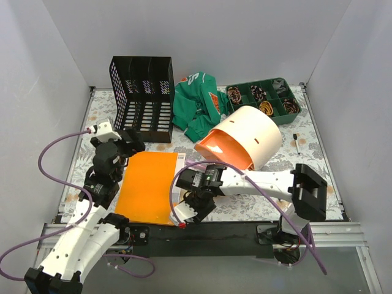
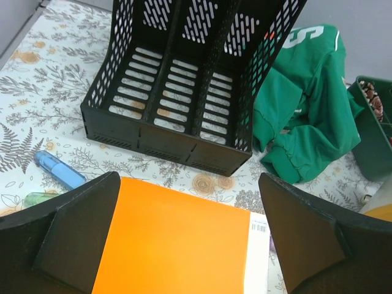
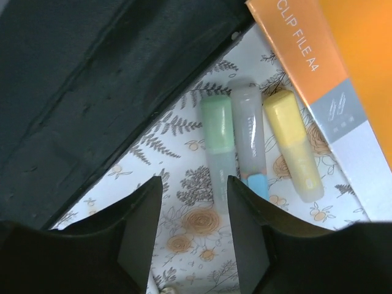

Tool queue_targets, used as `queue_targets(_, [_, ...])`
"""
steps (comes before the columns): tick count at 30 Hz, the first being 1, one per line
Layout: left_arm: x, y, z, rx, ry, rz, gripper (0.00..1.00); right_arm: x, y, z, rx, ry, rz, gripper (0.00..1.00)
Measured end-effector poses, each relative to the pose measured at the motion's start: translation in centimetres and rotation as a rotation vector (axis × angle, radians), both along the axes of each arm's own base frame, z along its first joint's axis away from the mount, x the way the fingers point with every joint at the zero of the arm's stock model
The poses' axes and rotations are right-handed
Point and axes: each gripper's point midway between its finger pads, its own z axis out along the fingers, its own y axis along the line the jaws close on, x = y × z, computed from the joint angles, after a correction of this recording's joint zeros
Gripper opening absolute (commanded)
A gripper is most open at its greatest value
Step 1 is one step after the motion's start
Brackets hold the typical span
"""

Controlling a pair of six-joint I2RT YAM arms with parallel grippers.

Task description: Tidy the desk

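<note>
The desk (image 1: 318, 153) has a white cover printed with ferns and orange flowers. An orange clip file (image 1: 147, 187) lies flat on it at the front left. My left gripper (image 1: 125, 153) hovers open over the file's far edge, and the left wrist view shows the file (image 2: 177, 245) between wide jaws (image 2: 188, 190). My right gripper (image 1: 187, 214) is low at the front edge beside the file. Three highlighters lie there side by side: green (image 3: 219, 141), grey with a blue end (image 3: 248, 141) and yellow (image 3: 294, 147). The right gripper (image 3: 195, 202) stands open, with the green highlighter's end just inside its right finger.
A black file rack (image 1: 142, 98) stands at the back left, with a crumpled green shirt (image 1: 196, 104) beside it. At the back right are a green compartment tray (image 1: 263, 98) and a cream and orange cylinder (image 1: 245, 141) on its side. A pen (image 1: 296, 144) lies near them, and a blue highlighter (image 2: 58, 171) lies left of the file.
</note>
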Motion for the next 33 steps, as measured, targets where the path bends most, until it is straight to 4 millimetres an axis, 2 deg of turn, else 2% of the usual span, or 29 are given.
queue_targets(8, [-0.8,0.6,1.5,-0.015,-0.060,0.016,0.98,1.4,1.5,-4.5,-0.098,-0.065,-0.030,0.47])
queue_targets(11, [-0.8,0.6,1.5,-0.016,-0.061,0.017,0.98,1.5,1.6,-5.6,-0.125,-0.078,-0.027,0.47])
queue_targets(17, [-1.0,0.7,1.9,-0.021,-0.077,0.016,0.98,1.5,1.4,-6.9,-0.163,-0.100,-0.025,0.48])
queue_targets(22, [-1.1,0.7,2.1,-0.022,-0.082,0.016,0.98,1.8,1.4,-7.1,-0.173,-0.116,-0.033,0.48])
queue_targets(30, [-1.1,0.7,2.3,-0.021,-0.089,0.015,0.98,2.0,1.4,-7.1,-0.169,-0.128,-0.035,0.19])
queue_targets(33, [-1.1,0.7,2.3,-0.018,-0.092,0.014,0.98,1.7,1.4,-6.9,-0.163,-0.110,-0.024,0.15])
